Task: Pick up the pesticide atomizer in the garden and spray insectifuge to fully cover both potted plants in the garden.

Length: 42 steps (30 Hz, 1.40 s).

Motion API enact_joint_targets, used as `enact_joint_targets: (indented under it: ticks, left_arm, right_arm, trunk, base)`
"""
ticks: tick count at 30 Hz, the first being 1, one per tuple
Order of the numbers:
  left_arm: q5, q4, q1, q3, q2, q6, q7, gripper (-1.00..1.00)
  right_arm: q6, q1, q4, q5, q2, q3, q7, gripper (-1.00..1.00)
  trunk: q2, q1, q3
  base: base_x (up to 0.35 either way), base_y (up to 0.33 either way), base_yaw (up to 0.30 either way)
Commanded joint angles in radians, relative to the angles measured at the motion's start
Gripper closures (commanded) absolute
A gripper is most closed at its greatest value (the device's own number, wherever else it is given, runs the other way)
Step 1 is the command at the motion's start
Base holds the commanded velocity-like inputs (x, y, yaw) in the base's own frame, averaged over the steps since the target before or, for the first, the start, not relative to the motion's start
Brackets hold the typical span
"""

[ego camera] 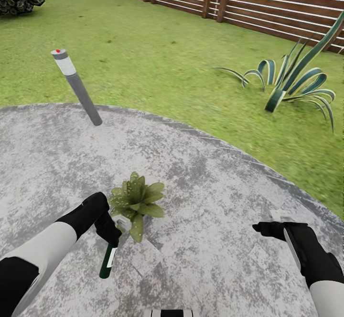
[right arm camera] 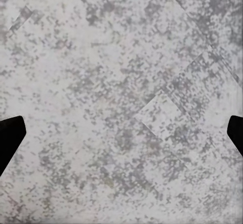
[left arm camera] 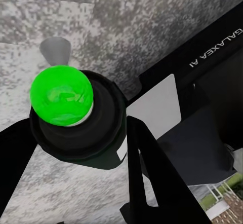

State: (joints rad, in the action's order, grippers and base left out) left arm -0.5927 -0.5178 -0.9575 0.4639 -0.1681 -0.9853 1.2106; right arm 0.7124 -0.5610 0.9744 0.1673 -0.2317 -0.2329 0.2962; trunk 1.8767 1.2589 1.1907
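Head view: the left end effector (ego camera: 109,233) grips the pesticide atomizer (ego camera: 108,259) just beside the potted plant (ego camera: 137,200), likely for spraying; the right end effector (ego camera: 276,226) waits open, empty

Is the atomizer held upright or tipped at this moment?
Tipped. The pesticide atomizer hangs from the left gripper, its body slanting down over the patio beside the potted plant.

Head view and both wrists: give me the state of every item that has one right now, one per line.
left pincer: shut on the pesticide atomizer
pesticide atomizer: held off the patio, hanging base down, beside the potted plant
potted plant: upright on the patio
right pincer: open, holding nothing, over bare paving
path light: standing at the patio edge, leaning in this view
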Motion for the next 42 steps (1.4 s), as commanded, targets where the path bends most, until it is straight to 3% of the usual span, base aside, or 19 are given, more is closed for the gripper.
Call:
enact_joint_targets:
  ticks: [1,22,29,31,42]
  left_arm:
    - [-0.008,-0.002,0.0,0.003,-0.001,-0.007,0.01,1.0]
    - [-0.009,-0.018,-0.048,-0.013,-0.001,-0.007,0.012,1.0]
    - [-0.009,-0.031,-0.126,-0.013,0.005,-0.007,0.013,1.0]
    - [-0.009,-0.031,-0.141,-0.013,0.025,-0.007,0.013,1.0]
    - [-0.009,-0.031,-0.127,-0.014,0.034,-0.007,0.012,1.0]
  right_arm:
    - [0.004,0.0,0.001,0.011,0.0,-0.002,0.009,-1.0]
    - [0.003,0.0,0.001,0.011,0.0,-0.002,0.009,-1.0]
    - [0.004,0.0,0.001,0.009,0.0,-0.002,0.009,-1.0]
    - [0.003,0.0,0.001,0.01,0.0,-0.002,0.009,-1.0]
    - [0.004,0.0,0.001,0.011,0.0,-0.002,0.009,-1.0]
  trunk:
    - [0.0,0.0,0.001]
    - [0.0,0.0,0.012]
    - [0.0,0.0,0.012]
    - [0.0,0.0,0.012]
    - [0.0,0.0,0.012]
  base:
    - [0.0,-0.043,0.0]
    - [0.0,-0.003,0.102]
    - [0.0,0.0,0.0]
    - [0.0,0.0,0.0]
    - [0.0,0.0,0.0]
